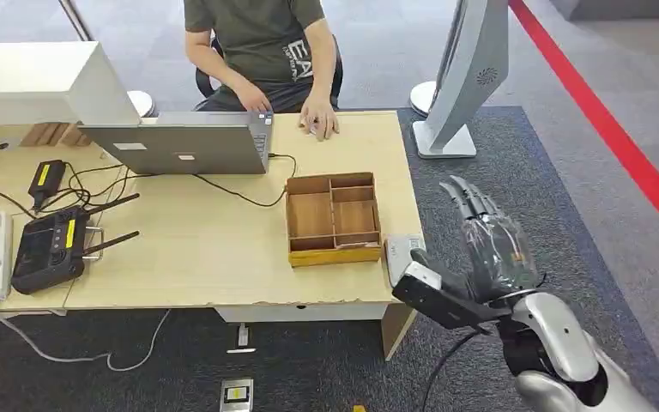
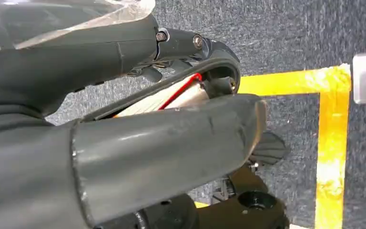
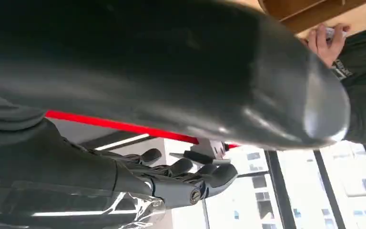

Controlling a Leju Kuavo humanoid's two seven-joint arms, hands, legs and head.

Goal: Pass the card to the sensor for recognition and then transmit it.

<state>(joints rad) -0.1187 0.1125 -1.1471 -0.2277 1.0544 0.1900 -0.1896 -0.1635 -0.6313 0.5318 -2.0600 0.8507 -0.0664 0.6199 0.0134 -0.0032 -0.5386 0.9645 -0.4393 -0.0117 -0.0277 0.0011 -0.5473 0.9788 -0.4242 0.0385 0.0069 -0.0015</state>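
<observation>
The card (image 2: 171, 98) looks to be the small pale piece under the seated person's hand at the table's far edge. The left hand hangs low over dark carpet marked with yellow tape, well apart from the table (image 1: 206, 240). I judge it to be open and holding nothing.

The main risk is the grip to come. If my fingers cover much of the card once I take it, the sensor (image 1: 403, 251), which I take to be the small pale unit at the table's near right corner, may fail to read it. A narrow pinch then could also let the card slip to the floor as the arm rises. The sensor sits just beside the right hand (image 1: 485, 232), so the left arm would have to cross over, and it could knock the wooden tray (image 1: 333, 219) next to the sensor.

The right arm is bent up beside the table's end. Its fingers are stretched out together and released, with nothing in them. A seated person rests a hand (image 1: 319, 120) on the far edge, near the laptop (image 1: 180, 142).
</observation>
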